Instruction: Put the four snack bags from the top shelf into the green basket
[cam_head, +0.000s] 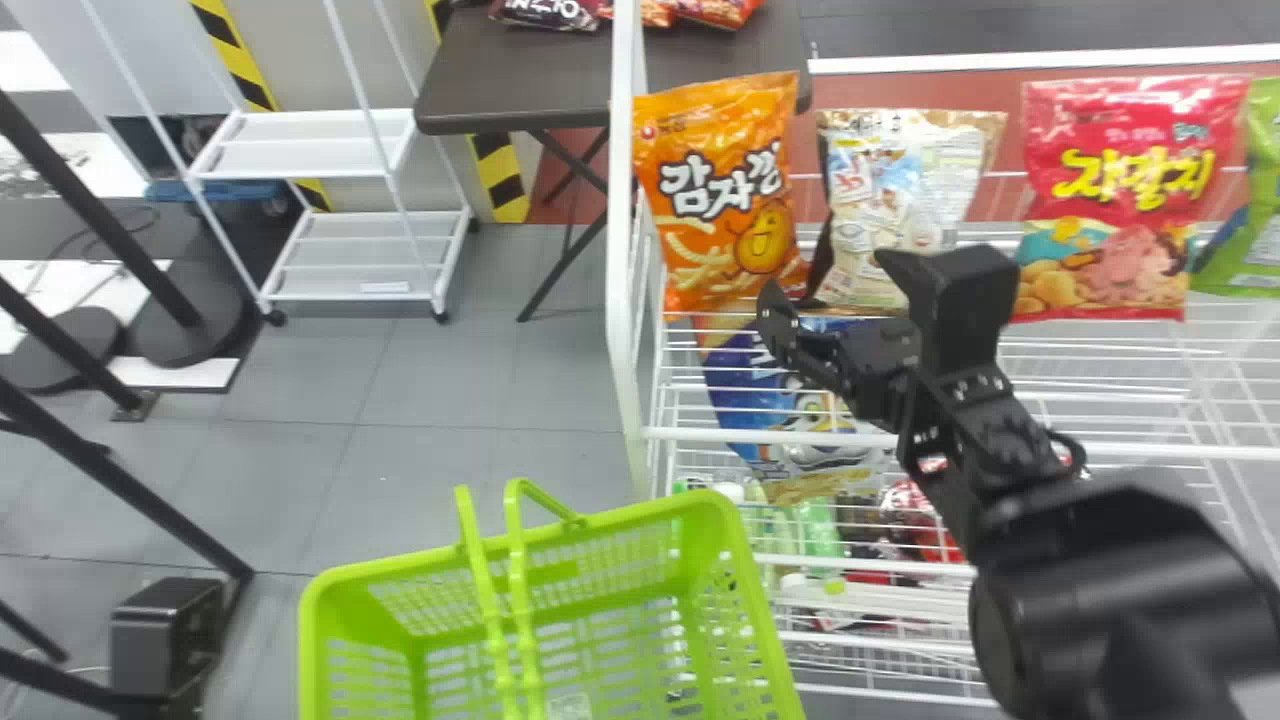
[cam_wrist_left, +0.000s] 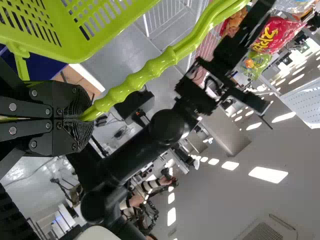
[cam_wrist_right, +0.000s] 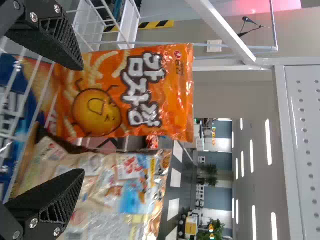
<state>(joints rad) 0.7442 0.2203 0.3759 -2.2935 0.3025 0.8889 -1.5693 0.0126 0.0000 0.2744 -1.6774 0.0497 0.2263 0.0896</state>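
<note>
Head view: 4 snack bags (cam_head: 1110, 200) on the top shelf; right pincer (cam_head: 830, 278) released. Left wrist view: pincer (cam_wrist_left: 84, 117) grasping 2 basket handles (cam_wrist_left: 135, 82).

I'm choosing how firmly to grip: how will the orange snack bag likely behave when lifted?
The orange snack bag is probably light and floppy, being a thin film packet. Its glossy surface may slip. Standing upright on the wire shelf, it could tip if nudged.

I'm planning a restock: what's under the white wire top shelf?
Through its wires: a blue printed snack bag and, lower, green bottles. The black right arm covers whatever lies behind it.
</note>
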